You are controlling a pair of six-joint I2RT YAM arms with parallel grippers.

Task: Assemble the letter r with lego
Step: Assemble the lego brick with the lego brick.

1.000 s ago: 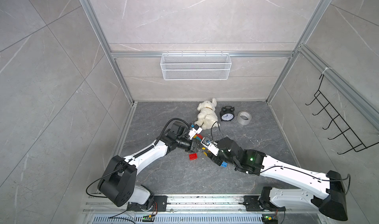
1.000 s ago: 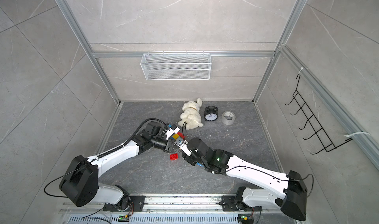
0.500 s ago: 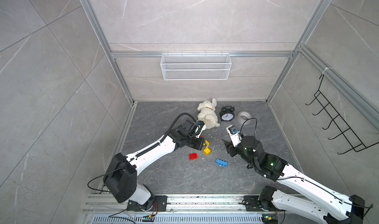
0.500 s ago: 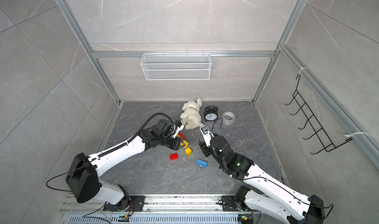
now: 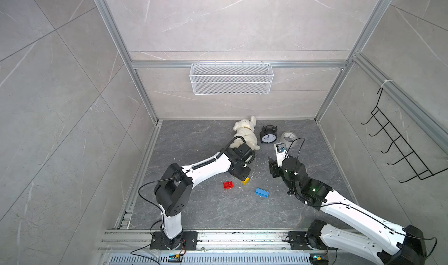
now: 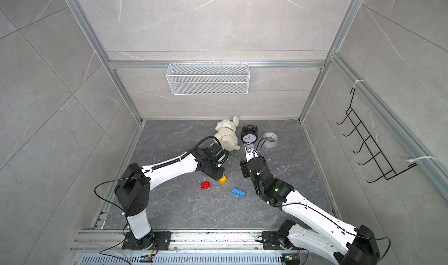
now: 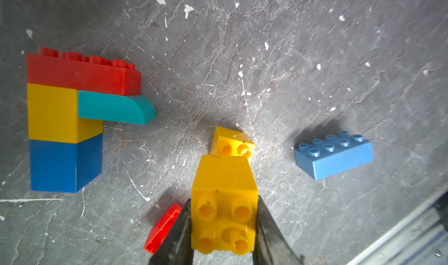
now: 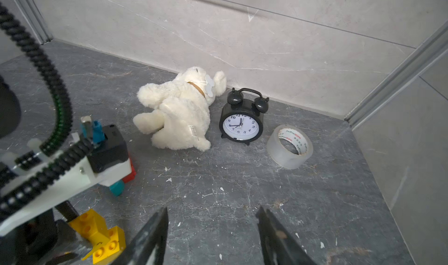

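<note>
1. My right pincer (image 8: 212, 211) has pulled back from the bricks. Its jaws are apart and empty, and it faces the black alarm clock (image 8: 241, 120).
2. My left pincer (image 7: 224, 203) stays clamped on a small yellow studded plastic brick (image 7: 224, 217), which seems to touch a second yellow brick (image 7: 231, 143) on the grey floor (image 7: 291, 57).
3. The part-built r (image 7: 64, 120), a long red brick (image 7: 82, 74) over yellow, teal and blue ones, lies nearby.
4. With that arm clear, I judge the held brick gets fitted next.

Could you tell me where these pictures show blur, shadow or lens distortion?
Left wrist view: the gripped yellow brick looks soft, the blue brick sharp with a shadow. Right wrist view: the right gripper is blurred, the alarm clock crisp. Both top views: even light, splayed walls.
</note>
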